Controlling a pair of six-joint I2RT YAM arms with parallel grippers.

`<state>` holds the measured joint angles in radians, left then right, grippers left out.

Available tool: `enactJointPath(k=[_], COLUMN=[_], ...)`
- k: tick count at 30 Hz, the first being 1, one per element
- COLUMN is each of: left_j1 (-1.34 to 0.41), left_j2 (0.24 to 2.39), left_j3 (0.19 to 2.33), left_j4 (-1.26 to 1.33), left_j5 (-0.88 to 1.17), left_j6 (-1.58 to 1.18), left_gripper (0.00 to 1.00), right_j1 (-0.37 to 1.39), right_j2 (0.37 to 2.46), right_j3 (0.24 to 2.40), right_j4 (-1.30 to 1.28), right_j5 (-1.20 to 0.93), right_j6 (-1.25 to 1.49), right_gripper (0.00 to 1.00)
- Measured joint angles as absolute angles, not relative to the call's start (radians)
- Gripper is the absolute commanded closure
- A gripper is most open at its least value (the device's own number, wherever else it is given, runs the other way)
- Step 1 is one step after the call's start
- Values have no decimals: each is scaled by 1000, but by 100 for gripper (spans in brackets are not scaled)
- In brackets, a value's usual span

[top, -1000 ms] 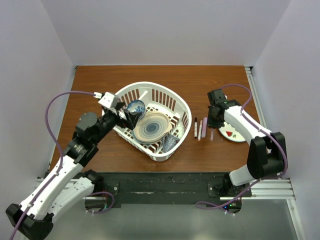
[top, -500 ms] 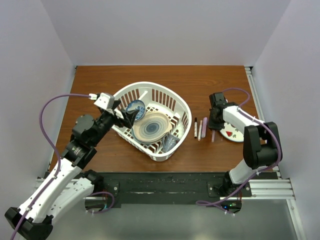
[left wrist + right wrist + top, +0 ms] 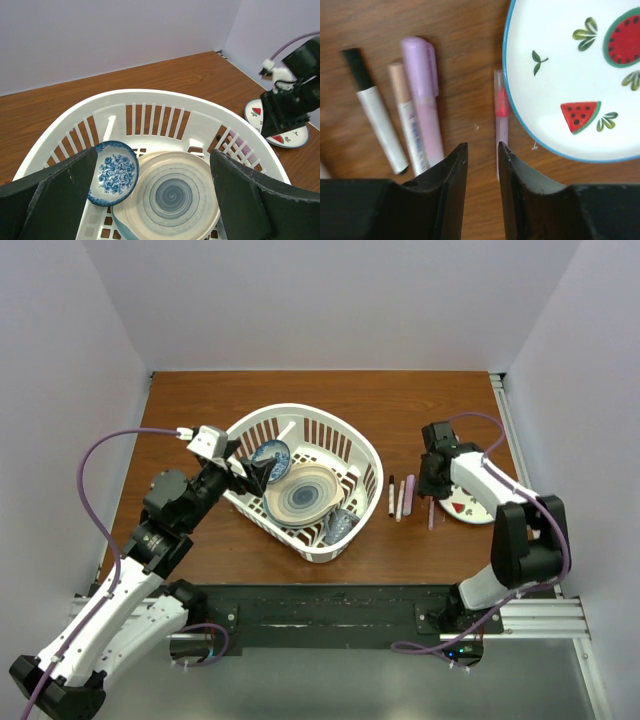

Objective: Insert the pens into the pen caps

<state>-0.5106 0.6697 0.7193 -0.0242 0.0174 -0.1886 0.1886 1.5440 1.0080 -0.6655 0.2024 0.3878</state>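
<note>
Three pens lie side by side on the table right of the basket: a white pen [image 3: 380, 120] with a black cap [image 3: 356, 67], a thin beige-tipped pen [image 3: 410, 130] and a lilac pen [image 3: 424, 95]. They show in the top view. A pink pen with a red band [image 3: 500, 107] lies against the watermelon plate's rim, also in the top view [image 3: 431, 512]. My right gripper [image 3: 482, 150] hovers low, narrowly open and empty, its right finger partly over the pink pen. No loose cap shows. My left gripper [image 3: 154, 155] is wide open over the basket.
The white basket [image 3: 300, 410] in mid-table holds a blue floral bowl [image 3: 114, 172], a swirl plate [image 3: 172, 192] and a glass [image 3: 340, 525]. The watermelon plate [image 3: 560, 60] sits at the right, also in the top view [image 3: 468, 510].
My left gripper barely moved beside the blue bowl, which stays in the basket. The pink pen and my right gripper shifted slightly right toward the plate.
</note>
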Motion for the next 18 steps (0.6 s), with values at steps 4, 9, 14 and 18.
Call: enactJointPath(k=[4,9,14,18], left_j1=[-511,-511,-511,-511], left_j2=[673,681,690,683], left_j3=[719,728,797,857], left_j4=[-24,-36,-80,-93], left_j5=[18,37,110,176], left_j6=[-189,-201,-254,-302], left_gripper=[0,0,0,0], right_j1=[188,189,189,189], right_j2=[1385,1137,927,830], right_j3=[1084,1185,1204,1198], right_j4=[-725,-733,-686,-646], right_j5=[139,-42,-260,-363], right_j6=[389,390,423,473], right_gripper=[44,20,1,1])
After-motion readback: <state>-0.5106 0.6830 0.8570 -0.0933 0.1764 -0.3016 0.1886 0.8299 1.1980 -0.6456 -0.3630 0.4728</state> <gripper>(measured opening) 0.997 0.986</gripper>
